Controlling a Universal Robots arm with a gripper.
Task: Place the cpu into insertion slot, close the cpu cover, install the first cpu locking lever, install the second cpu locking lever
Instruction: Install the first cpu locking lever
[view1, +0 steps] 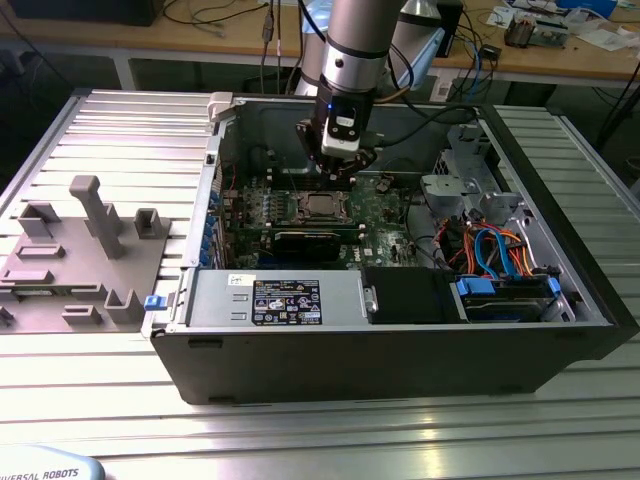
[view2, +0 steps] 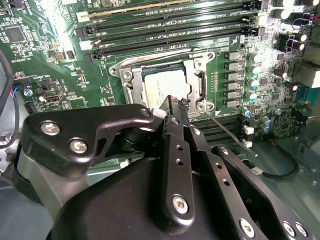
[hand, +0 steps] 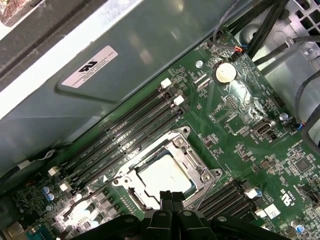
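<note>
tool (view2: 175, 102) over the slot (view2: 194, 80), cpu (view2: 164, 86) seated under the cpu cover (view2: 129, 85)

the tool hangs inside the open computer case (view1: 400, 350), fingertips pressed together with nothing seen between them, just above the slot's edge on the green board (hand: 240, 130). the cpu lies flat in the slot, and the cpu cover appears to lie down around it, its square opening showing the silvery top. a thin wire lever (view2: 227, 131) sticks out beside one corner. the cpu looks light, stiff and fragile, best held by its edges; the lever seems springy and slick, best pushed near its free end.
</note>
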